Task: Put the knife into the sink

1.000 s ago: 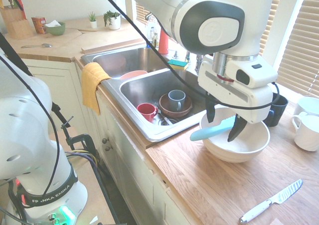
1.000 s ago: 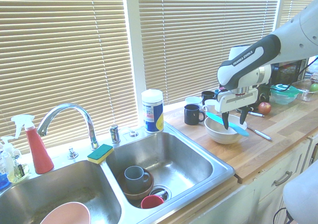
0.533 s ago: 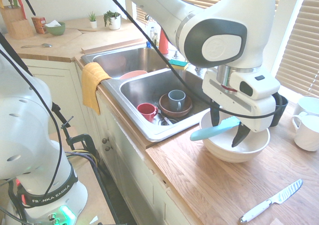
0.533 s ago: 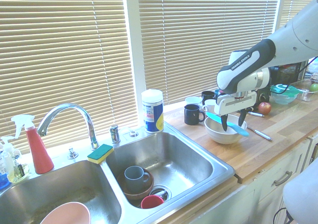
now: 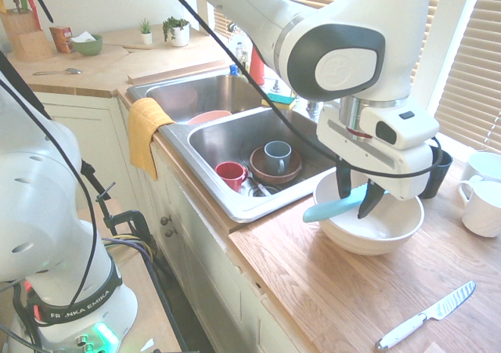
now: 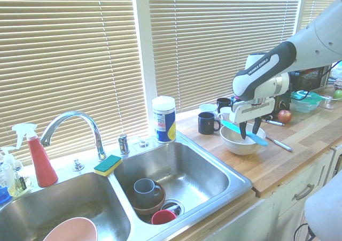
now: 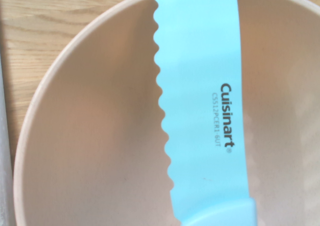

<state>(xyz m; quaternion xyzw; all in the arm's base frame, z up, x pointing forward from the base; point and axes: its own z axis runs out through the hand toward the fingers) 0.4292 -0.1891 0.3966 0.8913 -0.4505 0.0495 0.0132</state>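
Note:
The turquoise knife (image 5: pixel 325 208) (image 6: pixel 230 126) lies flat across the rim of a white bowl (image 5: pixel 376 232) (image 6: pixel 235 145) on the wooden counter, just right of the sink (image 5: pixel 207 185) (image 6: pixel 197 177). Its handle pokes out over the bowl's edge towards the counter's front edge. My gripper (image 5: pixel 356 200) (image 6: pixel 249 134) points down into the bowl, its jaws half narrowed on either side of the blade, open, with the knife between them. The wrist view shows the serrated blade (image 7: pixel 200 85) close up over the bowl (image 7: pixel 100 136).
The near basin holds a red cup (image 5: pixel 232 173), a grey mug (image 5: pixel 276 156) and a brown dish. A steel knife with a white handle (image 5: pixel 427 318) lies on the counter. White mugs (image 5: pixel 481 204) and a dark mug (image 6: pixel 207 123) stand behind the bowl. A yellow cloth (image 5: pixel 145 130) hangs over the sink's rim.
The gripper came down a little over the bowl and its jaws moved closer together around the knife blade. The knife stayed lying across the bowl.

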